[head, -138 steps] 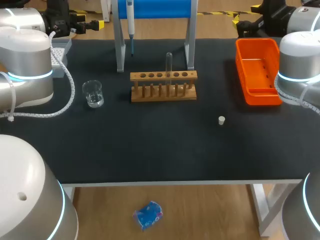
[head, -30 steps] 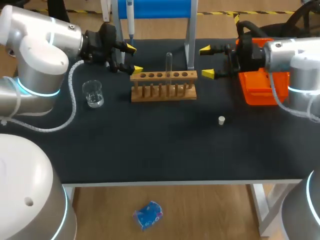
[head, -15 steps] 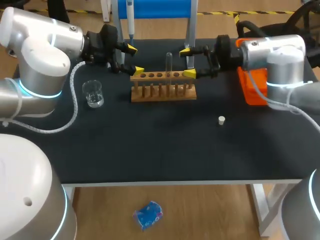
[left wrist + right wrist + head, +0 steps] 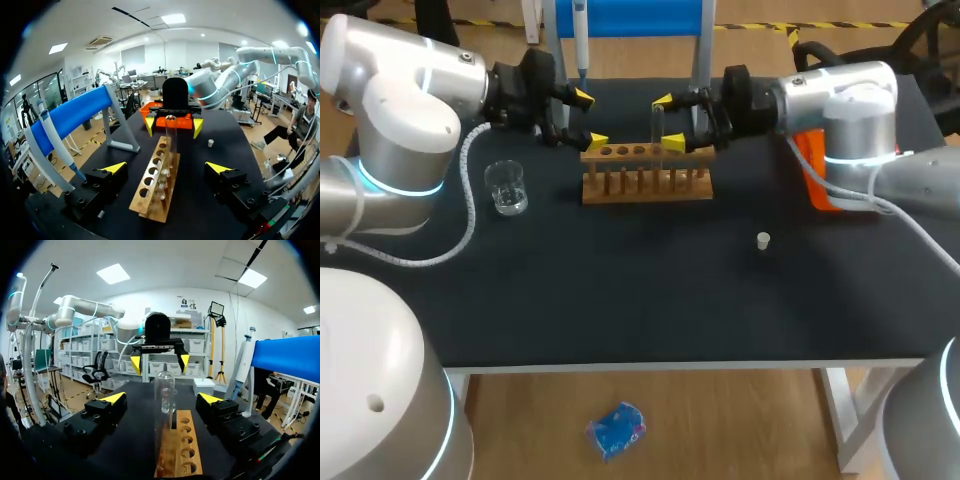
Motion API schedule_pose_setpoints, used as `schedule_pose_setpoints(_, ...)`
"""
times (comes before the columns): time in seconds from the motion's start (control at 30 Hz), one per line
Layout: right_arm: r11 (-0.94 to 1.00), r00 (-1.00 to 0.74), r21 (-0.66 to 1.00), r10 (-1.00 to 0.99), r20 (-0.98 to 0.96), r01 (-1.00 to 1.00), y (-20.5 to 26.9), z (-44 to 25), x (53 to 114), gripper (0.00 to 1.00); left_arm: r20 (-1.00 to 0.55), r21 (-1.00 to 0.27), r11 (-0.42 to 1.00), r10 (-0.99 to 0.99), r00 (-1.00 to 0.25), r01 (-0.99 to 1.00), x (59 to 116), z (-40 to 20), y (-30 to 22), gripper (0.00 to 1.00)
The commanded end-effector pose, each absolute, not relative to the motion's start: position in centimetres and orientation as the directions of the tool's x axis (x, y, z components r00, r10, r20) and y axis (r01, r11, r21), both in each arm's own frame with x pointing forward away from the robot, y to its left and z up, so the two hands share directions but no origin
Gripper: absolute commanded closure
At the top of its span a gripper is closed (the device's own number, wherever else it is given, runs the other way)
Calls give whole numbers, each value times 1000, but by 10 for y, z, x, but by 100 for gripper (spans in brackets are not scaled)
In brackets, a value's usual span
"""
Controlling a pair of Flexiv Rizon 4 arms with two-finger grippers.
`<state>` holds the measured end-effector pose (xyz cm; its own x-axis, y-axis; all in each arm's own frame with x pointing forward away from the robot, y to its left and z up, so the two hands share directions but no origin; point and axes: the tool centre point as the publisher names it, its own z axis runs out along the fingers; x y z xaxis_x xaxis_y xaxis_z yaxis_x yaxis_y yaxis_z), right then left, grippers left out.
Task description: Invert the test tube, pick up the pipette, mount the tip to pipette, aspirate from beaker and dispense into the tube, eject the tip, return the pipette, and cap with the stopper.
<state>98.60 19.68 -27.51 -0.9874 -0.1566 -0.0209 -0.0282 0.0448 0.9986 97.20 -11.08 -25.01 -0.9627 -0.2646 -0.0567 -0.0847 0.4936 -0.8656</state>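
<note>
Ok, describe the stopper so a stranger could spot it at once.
Find the wooden rack in the middle of the dark table. Nearer the front edge and towards the robot's right, the stopper sits alone on the bare top. It is a small white plug, unlike the clear test tube standing in the rack.

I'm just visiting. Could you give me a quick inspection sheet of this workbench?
Surface: black table.
Job's things: glass tube upright in the wooden rack; beaker left of the rack; pipette hanging on the blue stand; stopper lying loose; orange bin at right.
Clutter: nothing seen.
Claws: left claw open beside the rack's end; right claw open, tube between its fingers, not touching.
Cables: white hose looped along the left arm.
Surroundings: blue package on the floor by the table; busy lab with a person nearby.
</note>
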Motion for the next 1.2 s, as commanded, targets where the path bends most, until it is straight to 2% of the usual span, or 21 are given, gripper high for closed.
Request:
schedule_pose_setpoints(0.03, 42, -987, 999, -159, -21, -28, 204, -278, 989, 24, -57, -865, 495, -266, -962, -86, 971, -250, -111, 0)
schedule_pose_setpoints(0.2, 38, -987, 999, -158, -19, -25, 207, -278, 989, 32, -57, -865, 495, -266, -962, -86, 971, -250, -111, 0)
schedule_pose_setpoints(0.3, 36, -987, 999, -158, -16, -22, 209, -278, 988, 43, -57, -865, 495, -266, -962, -86, 971, -250, -111, 0)
schedule_pose_setpoints(0.33, 34, -987, 999, -158, -15, -21, 210, -278, 988, 50, -57, -865, 495, -266, -962, -86, 971, -250, -111, 0)
schedule_pose_setpoints(0.53, 22, -988, 1000, -153, -9, -13, 212, -278, 988, 57, -57, -865, 495, -266, -962, -86, 971, -250, -111, 0)
schedule_pose_setpoints(0.6, 21, -988, 1000, -153, -9, -12, 212, -278, 988, 62, -57, -865, 495, -266, -962, -86, 971, -250, -111, 0)
schedule_pose_setpoints(0.73, 20, -989, 1000, -150, -7, -10, 212, -278, 988, 78, -57, -865, 495, -266, -962, -86, 971, -250, -111, 0)
schedule_pose_setpoints(0.8, 19, -989, 1000, -148, -7, -9, 212, -278, 988, 99, -57, -865, 495, -266, -962, -86, 971, -250, -111, 0)
schedule_pose_setpoints(1.2, 10, -989, 1000, -146, -11, -12, 212, -272, 987, 100, -57, -865, 495, -266, -962, -86, 971, -250, -111, 0)
